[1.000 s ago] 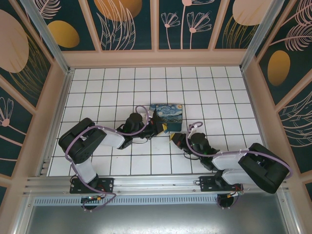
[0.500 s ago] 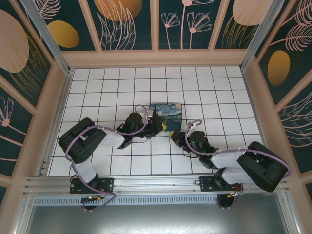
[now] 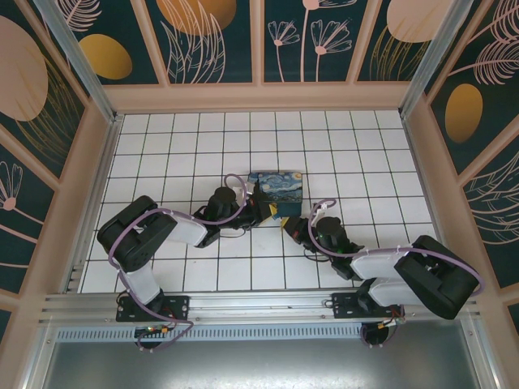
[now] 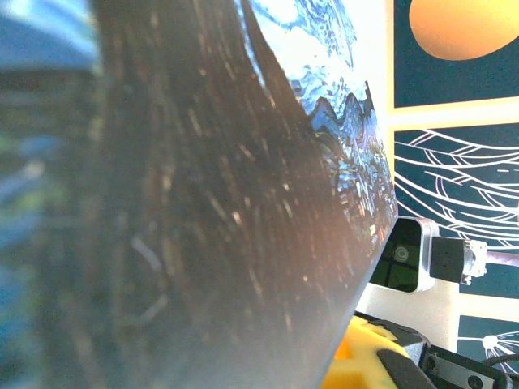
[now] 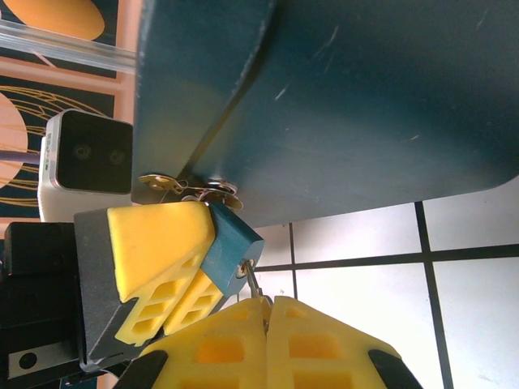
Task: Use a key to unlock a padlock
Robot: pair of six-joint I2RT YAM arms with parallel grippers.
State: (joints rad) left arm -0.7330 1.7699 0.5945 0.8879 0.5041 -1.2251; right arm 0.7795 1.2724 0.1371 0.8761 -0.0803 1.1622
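Now your right gripper (image 5: 266, 306) is pinched shut on the key (image 5: 255, 285), its tip at the padlock (image 5: 231, 241), which your left gripper (image 5: 195, 263) clamps just beside the starry-night box (image 5: 365, 105) standing behind both.

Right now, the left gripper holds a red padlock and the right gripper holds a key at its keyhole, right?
Not quite: the padlock is blue, not red, as the right wrist view shows. The left gripper does hold it, with the right gripper holding the key at its keyhole.
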